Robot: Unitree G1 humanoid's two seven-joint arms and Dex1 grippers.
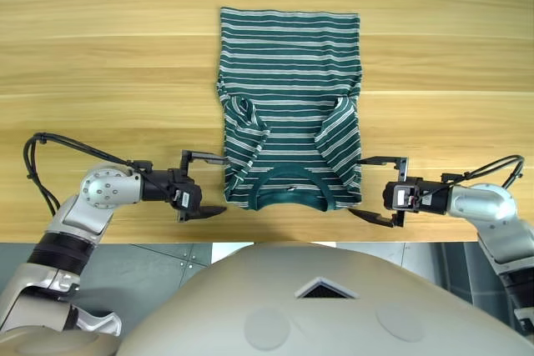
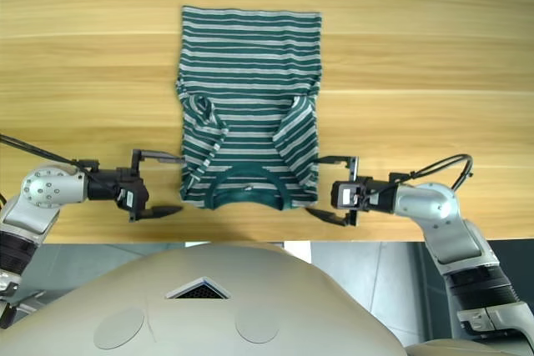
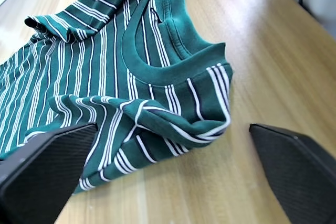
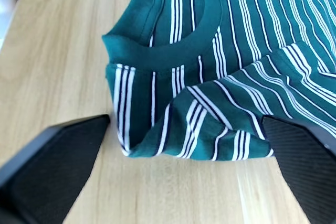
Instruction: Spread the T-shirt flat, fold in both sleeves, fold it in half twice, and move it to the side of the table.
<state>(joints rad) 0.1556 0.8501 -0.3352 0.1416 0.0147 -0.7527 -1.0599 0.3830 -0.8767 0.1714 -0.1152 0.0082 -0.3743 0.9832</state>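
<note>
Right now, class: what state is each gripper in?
Left gripper: open, holding nothing, at the T-shirt shoulder.
Right gripper: open, holding nothing, likewise.

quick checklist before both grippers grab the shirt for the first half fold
1. Both sleeves folded onto the T-shirt: ok.
2. Left sleeve lying smooth: not ok, it is bunched.
3. Left gripper open at its collar-end corner: ok.
4. Right gripper open at the other corner: ok.
5. Cloth between the fingers on each side: ok.
6. Hem lying straight: ok.
</note>
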